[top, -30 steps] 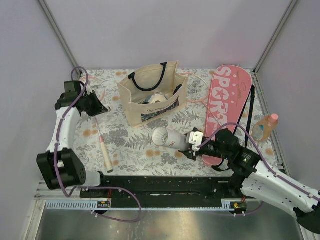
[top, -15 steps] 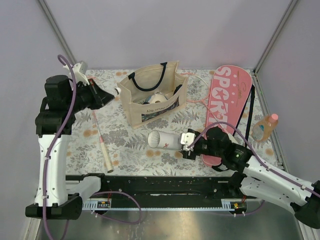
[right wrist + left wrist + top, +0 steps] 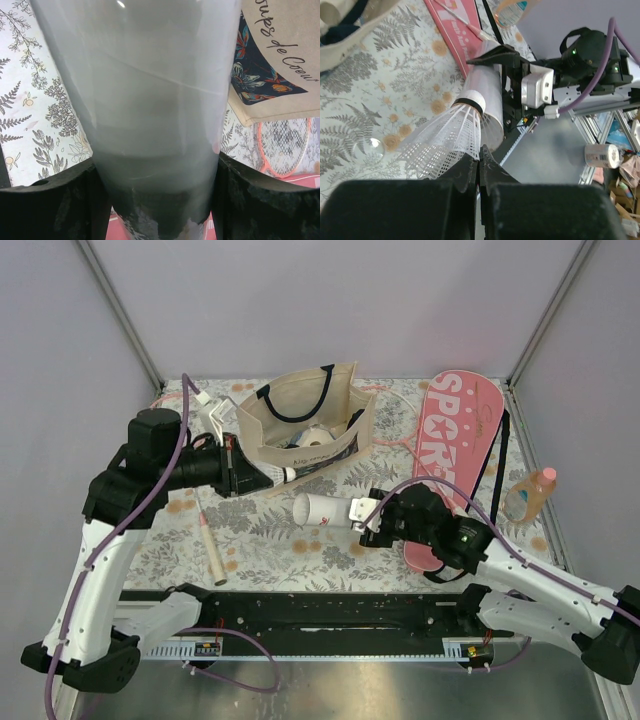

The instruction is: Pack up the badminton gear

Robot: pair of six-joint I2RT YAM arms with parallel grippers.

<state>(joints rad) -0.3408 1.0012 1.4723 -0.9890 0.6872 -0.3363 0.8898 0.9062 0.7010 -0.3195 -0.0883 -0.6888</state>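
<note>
My right gripper (image 3: 363, 516) is shut on the long white tube (image 3: 322, 508) and holds it level above the mat, open end to the left. The tube fills the right wrist view (image 3: 150, 100) between my fingers (image 3: 47, 200). My left gripper (image 3: 256, 477) is shut on the skirt edge of the white plastic shuttlecock (image 3: 281, 475). In the left wrist view the shuttlecock (image 3: 445, 137) points its cork end at the tube's open end (image 3: 487, 100), close to it. The pink SPORT cover (image 3: 455, 445) lies flat at the right. One racket's white handle (image 3: 210, 540) lies at the left.
A beige tote bag (image 3: 300, 430) with black handles stands at the back centre, its side showing in the right wrist view (image 3: 280, 65). A second racket's head (image 3: 285, 145) lies between bag and cover. A small clear bottle (image 3: 530, 495) with a pink cap sits at the right edge.
My left arm has swung from the far left to the middle, bringing the shuttlecock up to the tube's open end. My right gripper has carried the tube slightly left and back.
</note>
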